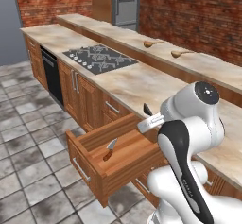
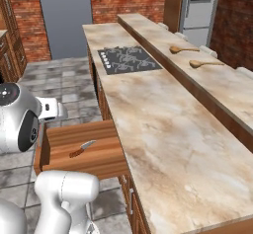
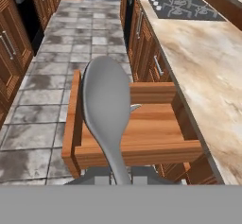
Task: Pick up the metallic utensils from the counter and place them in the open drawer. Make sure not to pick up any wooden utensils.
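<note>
so the silver spoon [image 3: 107, 106] takes up the middle of the hand view. its long axis runs pretty much straight up and down the frame, bowl at the top, thin handle narrowing toward the bottom centre where the gripper [image 3: 120, 178] is clamped tight on it. the spoon is plain matte grey all over, with a big smooth oval bowl and a slim neck. in that view it hangs over the open drawer [image 3: 142, 148], covering most of the drawer's left half.

in the left base view the gripper [image 1: 148, 110] sits centre-right of the frame, just above the drawer's [image 1: 92, 135] back corner and right by the counter [image 1: 142, 83] edge. the dark bowl of the held spoon pokes up there, but the rest of it is too small to make out from that angle.

the knife [image 1: 109, 150] is already lying in the drawer, lower-centre of that frame. its silver blade points toward the upper right and its reddish-brown handle toward the lower left, so it sits on a diagonal. in the right base view the same knife [image 2: 82, 149] is in the lower left, blade toward the upper right, flat on the drawer [image 2: 94, 165] floor.

the wooden spoons are up on the raised ledge behind the counter, well apart from all this. in the left base view one [image 1: 154, 43] and the other [image 1: 182, 53] are in the upper right, both light tan, with bowls to the left and handles running right. the black cooktop [image 1: 100, 58] is in the upper middle.
</note>
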